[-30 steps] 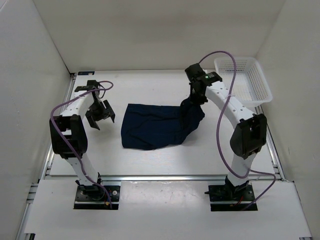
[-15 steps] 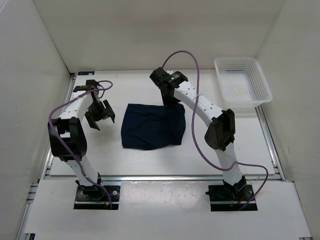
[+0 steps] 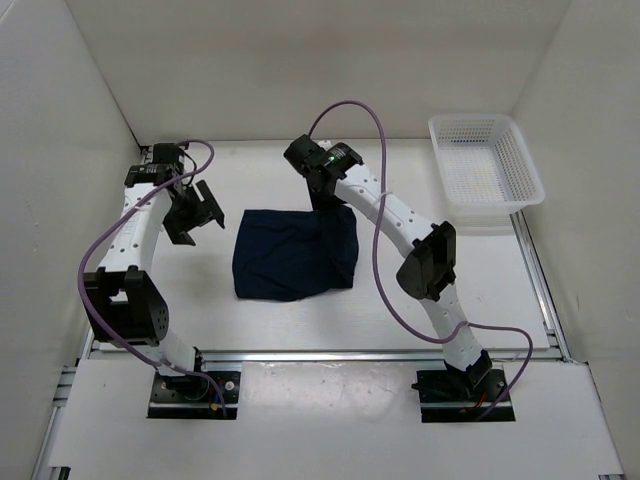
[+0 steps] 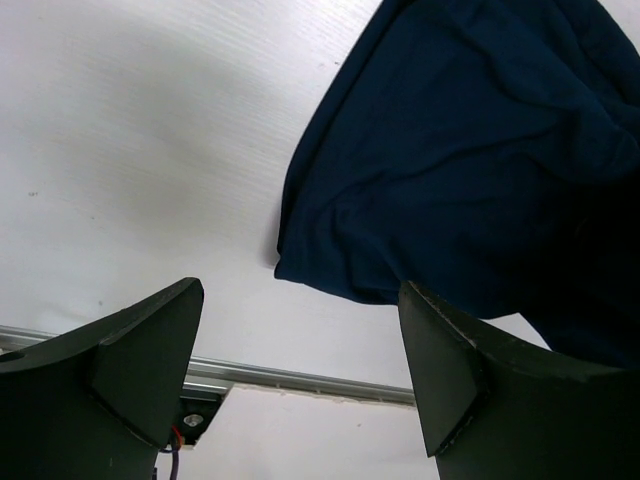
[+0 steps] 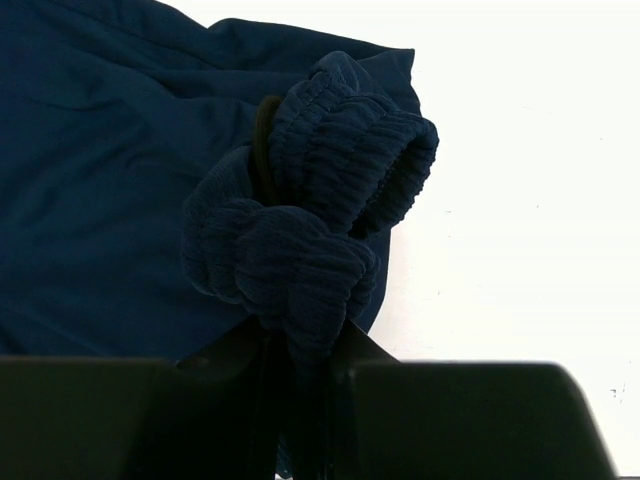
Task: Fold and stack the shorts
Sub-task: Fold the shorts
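The dark navy shorts (image 3: 290,255) lie in a folded heap in the middle of the table. My right gripper (image 3: 325,200) is shut on the bunched ribbed waistband (image 5: 320,230) with its thin dark drawstring, holding that end up over the far edge of the heap. The rest of the cloth lies below it (image 5: 90,170). My left gripper (image 3: 196,212) is open and empty, above the table just left of the shorts. The shorts' near left corner shows in the left wrist view (image 4: 470,150), beyond the spread fingers (image 4: 440,370).
A white mesh basket (image 3: 485,160) stands at the far right corner. A metal rail (image 3: 320,353) runs along the table's near edge. White walls close in the left, back and right sides.
My right gripper has carried the waistband end leftward from the right side over the shorts, folding the cloth onto itself. The heap has shifted slightly left. My left arm has risen a little.
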{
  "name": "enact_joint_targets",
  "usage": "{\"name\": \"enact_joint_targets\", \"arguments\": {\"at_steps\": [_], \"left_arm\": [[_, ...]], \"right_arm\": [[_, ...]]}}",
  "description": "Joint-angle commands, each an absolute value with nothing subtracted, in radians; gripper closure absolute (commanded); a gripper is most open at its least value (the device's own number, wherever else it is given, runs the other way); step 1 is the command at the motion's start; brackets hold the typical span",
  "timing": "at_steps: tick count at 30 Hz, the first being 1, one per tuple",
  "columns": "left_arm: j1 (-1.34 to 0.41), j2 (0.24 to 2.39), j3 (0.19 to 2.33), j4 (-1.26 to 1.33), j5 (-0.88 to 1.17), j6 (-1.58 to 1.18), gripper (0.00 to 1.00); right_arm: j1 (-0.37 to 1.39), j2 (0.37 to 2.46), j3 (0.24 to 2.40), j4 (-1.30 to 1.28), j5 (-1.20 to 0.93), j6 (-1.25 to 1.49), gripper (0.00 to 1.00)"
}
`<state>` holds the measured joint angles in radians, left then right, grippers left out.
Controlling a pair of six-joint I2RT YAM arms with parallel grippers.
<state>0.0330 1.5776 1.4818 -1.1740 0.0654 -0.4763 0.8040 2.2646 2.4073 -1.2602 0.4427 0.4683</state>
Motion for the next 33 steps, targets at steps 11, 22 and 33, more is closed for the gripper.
{"name": "enact_joint_targets", "arguments": {"at_steps": [11,22,33], "left_arm": [[0.097,1.592,1.341,-1.068,0.054,-0.48,0.11],[0.052,1.827,1.333,-0.94,0.095,-0.508,0.51],[0.034,1.959,1.351,-0.92,0.129,-0.508,0.9]], "right_arm": [[0.819,2.184,2.409,-1.224,0.449,0.482,1.0],[0.819,2.12,2.37,-1.215,0.468,0.463,1.0],[0.819,2.123,2.44,-1.215,0.439,0.454,1.0]]}}
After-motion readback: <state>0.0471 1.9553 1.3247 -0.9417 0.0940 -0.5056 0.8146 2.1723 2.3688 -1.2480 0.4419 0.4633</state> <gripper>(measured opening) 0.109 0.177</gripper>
